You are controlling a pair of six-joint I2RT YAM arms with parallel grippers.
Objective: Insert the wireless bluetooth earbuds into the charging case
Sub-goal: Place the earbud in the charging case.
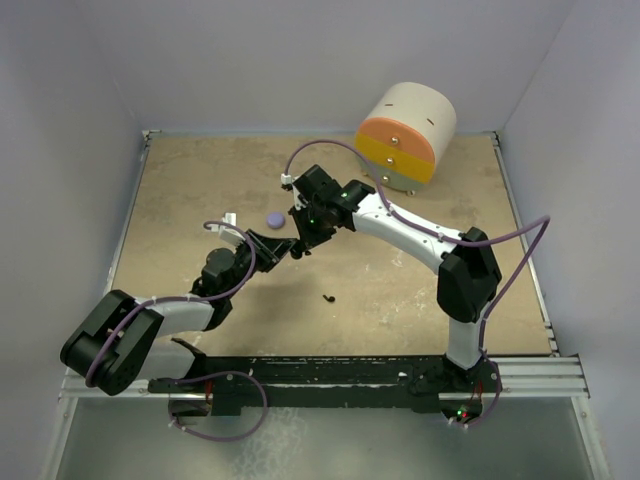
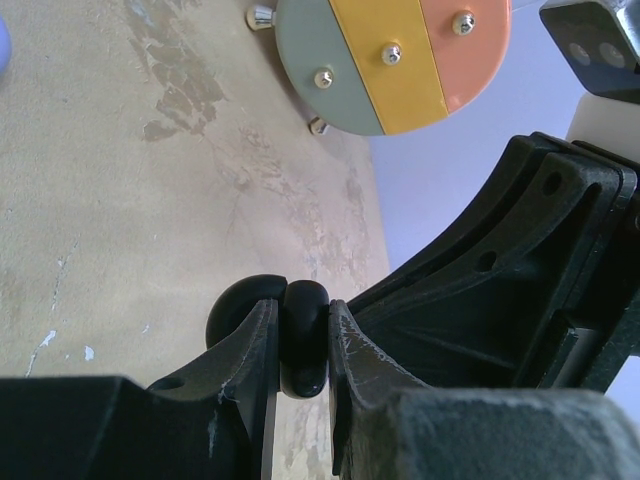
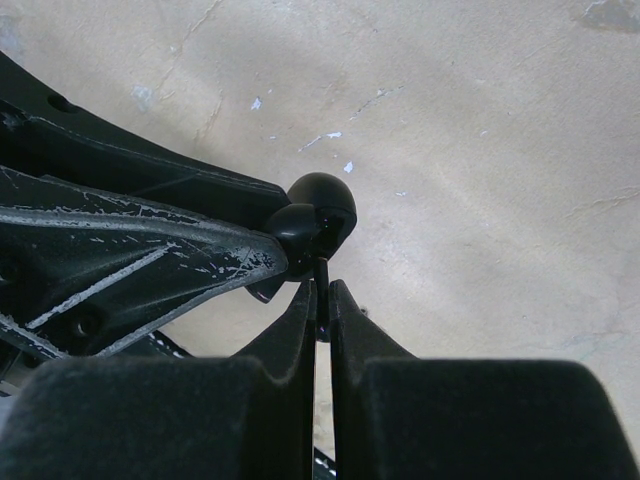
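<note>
I am clamping my left gripper on the black charging case, its fingers pressing the case's two flanks while the case is hanging above the table near the middle. I am pinching my right gripper shut on the thin stem of a black earbud. In the right wrist view that stem is running straight up, in line with my fingers, its long axis pointing away from the wrist and its head end meeting the underside of the case. I cannot tell whether the head is sitting inside or only touching, since black is merging into black there. The two grippers are meeting tip to tip, just beside a lavender puck that is lying flat on the table. I am counting one case, one puck and two earbuds. The second, a loose black earbud, is lying on the table nearer the arm bases, well apart from the grippers and too small to show its heading. One round drum with an orange and yellow face is resting on its side at the far edge.
</note>
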